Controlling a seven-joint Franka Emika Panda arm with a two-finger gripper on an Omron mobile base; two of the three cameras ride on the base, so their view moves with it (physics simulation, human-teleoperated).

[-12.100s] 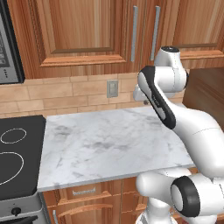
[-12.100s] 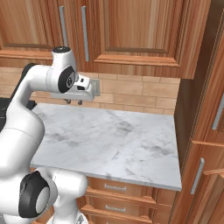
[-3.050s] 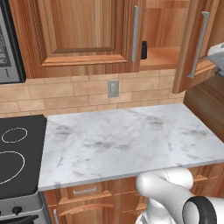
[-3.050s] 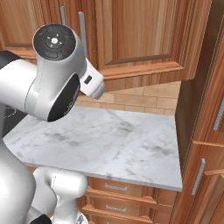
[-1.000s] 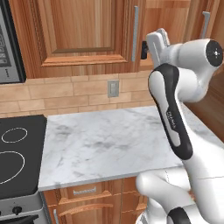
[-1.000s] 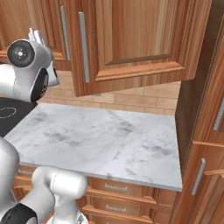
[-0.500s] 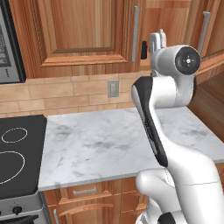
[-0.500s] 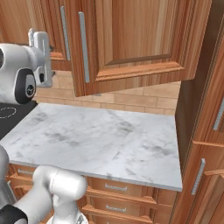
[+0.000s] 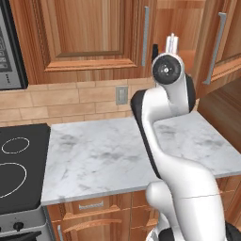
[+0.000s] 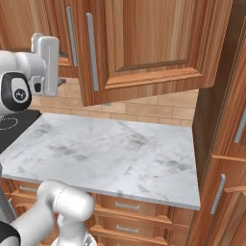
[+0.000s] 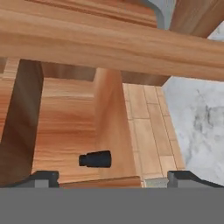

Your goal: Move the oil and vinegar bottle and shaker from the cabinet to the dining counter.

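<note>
Shaker (image 11: pixel 95 159) stands, seemingly untouched, on the cabinet (image 11: pixel 65 127) shelf before the gripper (image 11: pixel 111 177), jaws wide.

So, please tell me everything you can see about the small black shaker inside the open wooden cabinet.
The small black shaker is a short, dark, matte piece with a tapered body and a narrower rounded cap. In the rolled hand view it appears sideways; it seems to rest on the reddish-brown plank shelf of the wooden cabinet, close to a wooden side panel. In the left base view only a dark sliver shows beside the arm. The open gripper is apart from it; nothing grips it.
</note>
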